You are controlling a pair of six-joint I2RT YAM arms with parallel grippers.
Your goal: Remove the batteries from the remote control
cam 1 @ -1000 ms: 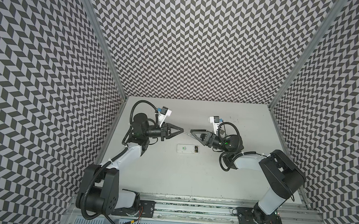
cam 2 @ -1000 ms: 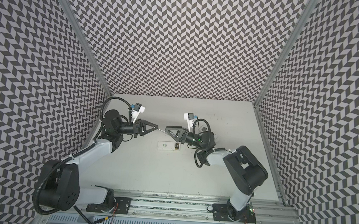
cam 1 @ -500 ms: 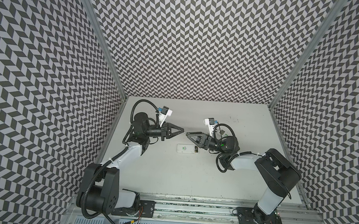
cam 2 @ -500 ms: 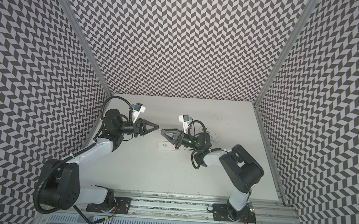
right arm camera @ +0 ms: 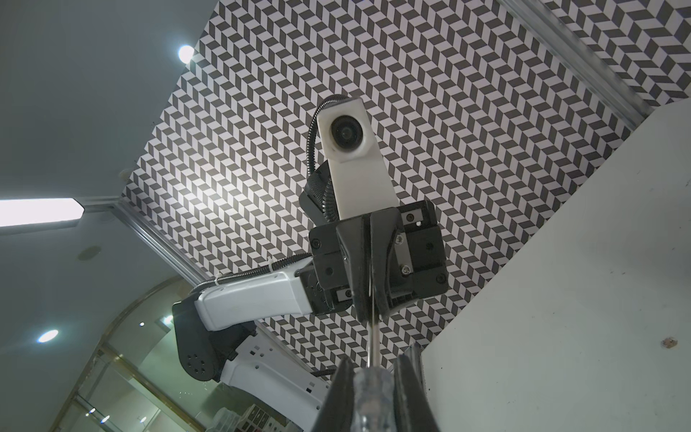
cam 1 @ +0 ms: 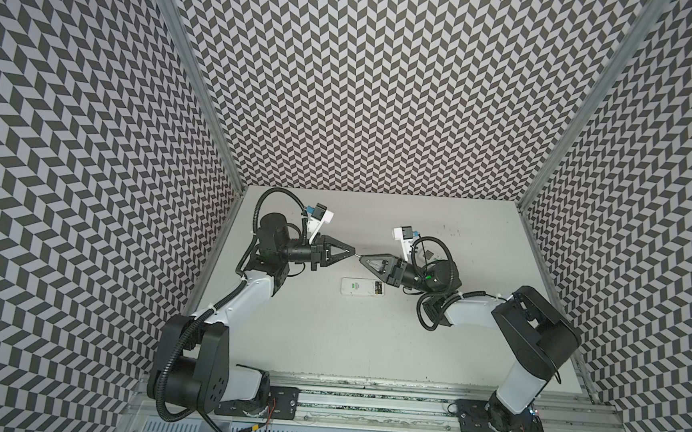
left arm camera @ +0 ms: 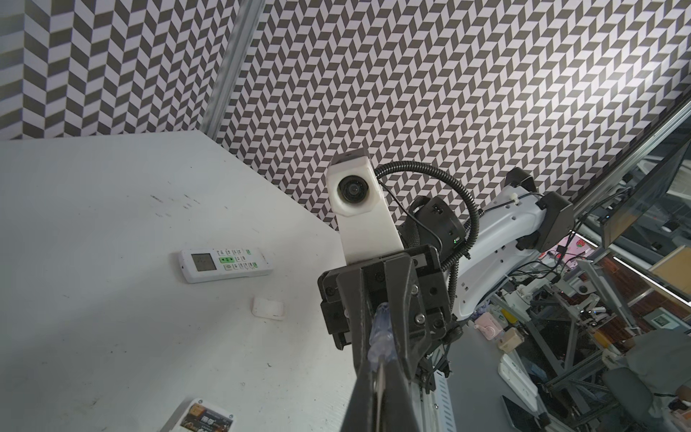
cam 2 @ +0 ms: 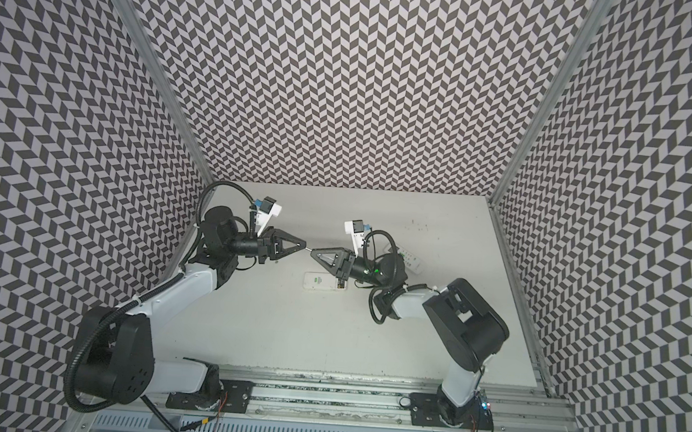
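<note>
Two black-and-white robot arms reach toward each other over a pale grey table (cam 1: 326,349) inside a booth walled with a black-and-white chevron pattern. In both top views the left gripper (cam 1: 352,251) and the right gripper (cam 1: 362,257) meet almost tip to tip above the middle of the table, with a thin metal rod bridging the small gap between them.

That rod is the shaft of a screwdriver (left arm camera: 381,333). Seen from the left wrist, its clear handle sits pinched between the right gripper's two black fingers. Seen from the right wrist, the left gripper's fingers are pressed together on the bare metal shaft, so each arm grips one end of the same tool.

The remote control (cam 1: 362,287) lies flat on the table, just in front of where the grippers meet and under the right gripper's body. Neither gripper touches it. Its plain white back faces up, showing a green sticker, and the end nearer the right arm has a dark patch (from the left wrist this patch looks black and gold). The batteries cannot be made out one by one.

A slimmer white remote (left arm camera: 224,263) with many small buttons lies face up farther back, and a small white rounded piece (left arm camera: 267,307) lies on the table near it.
</note>
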